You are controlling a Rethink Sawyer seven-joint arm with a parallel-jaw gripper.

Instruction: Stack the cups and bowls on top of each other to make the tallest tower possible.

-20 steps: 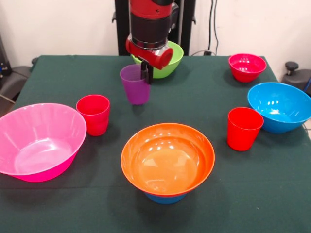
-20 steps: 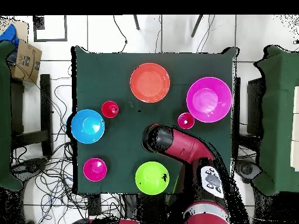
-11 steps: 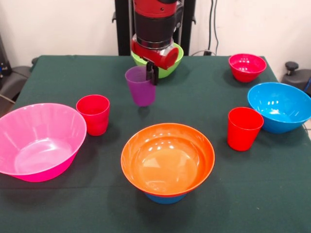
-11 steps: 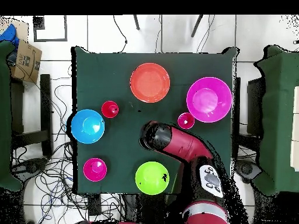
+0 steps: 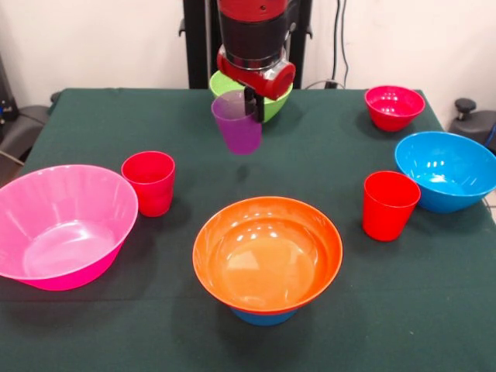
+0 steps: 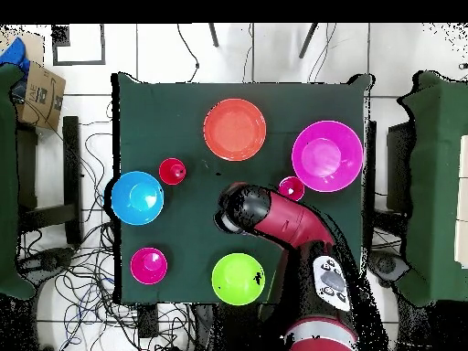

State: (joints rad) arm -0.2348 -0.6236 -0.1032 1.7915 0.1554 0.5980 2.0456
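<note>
**A:** The pincer (image 5: 253,105) is clenched on the rim of the purple cup (image 5: 238,122), which hangs clear above the tabletop (image 5: 325,163), just in front of the lime green bowl (image 5: 267,105).

**B:** The target looks like the orange bowl (image 5: 267,253), sitting on a small blue bowl (image 5: 262,316) nearer the camera.

**A:** I'd say hold it upright, carry it over the bowl's middle, then lower it straight down.

**B:** And let go only once the base sits flat; off centre on that sloping wall, it could tip.

Three cups (image 5: 238,122), six visible bowls (image 5: 267,254), one arm (image 5: 254,35).
</note>
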